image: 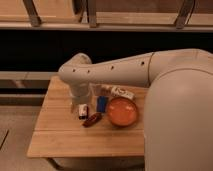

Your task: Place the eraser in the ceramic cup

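The eraser [83, 111], a small white block with red and dark marks, lies on the wooden table [60, 135] near its middle. My gripper [80, 102] hangs from the arm's bent end straight above the eraser, well clear of it; the arm hides most of it. The ceramic cup [95, 91], pale and cylindrical, stands just right of the gripper and behind the eraser, partly hidden by the arm.
A blue block [102, 103] lies right of the eraser. A dark red-brown elongated object [92, 119] lies in front of it. A wide orange bowl [122, 111] sits to the right. A white packet [120, 92] lies behind the bowl. My body fills the right side.
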`<move>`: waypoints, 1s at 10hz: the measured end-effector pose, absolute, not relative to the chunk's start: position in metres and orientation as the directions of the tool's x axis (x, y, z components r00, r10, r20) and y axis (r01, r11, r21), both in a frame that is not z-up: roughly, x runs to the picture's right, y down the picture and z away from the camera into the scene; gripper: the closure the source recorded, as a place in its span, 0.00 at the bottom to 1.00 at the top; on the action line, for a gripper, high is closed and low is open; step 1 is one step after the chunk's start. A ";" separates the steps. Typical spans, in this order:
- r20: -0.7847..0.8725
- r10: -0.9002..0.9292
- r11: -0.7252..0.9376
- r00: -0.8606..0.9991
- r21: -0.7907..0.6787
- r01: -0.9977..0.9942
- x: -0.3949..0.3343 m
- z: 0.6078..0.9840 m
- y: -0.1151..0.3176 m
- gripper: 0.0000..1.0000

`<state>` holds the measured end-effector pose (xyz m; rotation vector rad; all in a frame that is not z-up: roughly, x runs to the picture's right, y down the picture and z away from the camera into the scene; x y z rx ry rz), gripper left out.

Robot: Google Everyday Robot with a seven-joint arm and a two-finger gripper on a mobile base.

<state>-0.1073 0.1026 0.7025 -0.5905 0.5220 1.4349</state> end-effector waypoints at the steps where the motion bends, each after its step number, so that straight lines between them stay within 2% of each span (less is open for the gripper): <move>1: -0.654 0.753 0.043 0.073 -0.062 -0.997 -0.107 0.703 0.102 0.35; 3: -0.643 0.758 0.066 0.109 -0.091 -0.994 -0.111 0.708 0.099 0.35; 5: -0.614 0.756 0.142 0.228 -0.186 -0.972 -0.131 0.722 0.093 0.35; 8: -0.570 0.718 0.236 0.400 -0.341 -0.910 -0.168 0.764 0.094 0.35; 10: -0.553 0.727 0.241 0.407 -0.351 -0.905 -0.169 0.797 0.086 0.35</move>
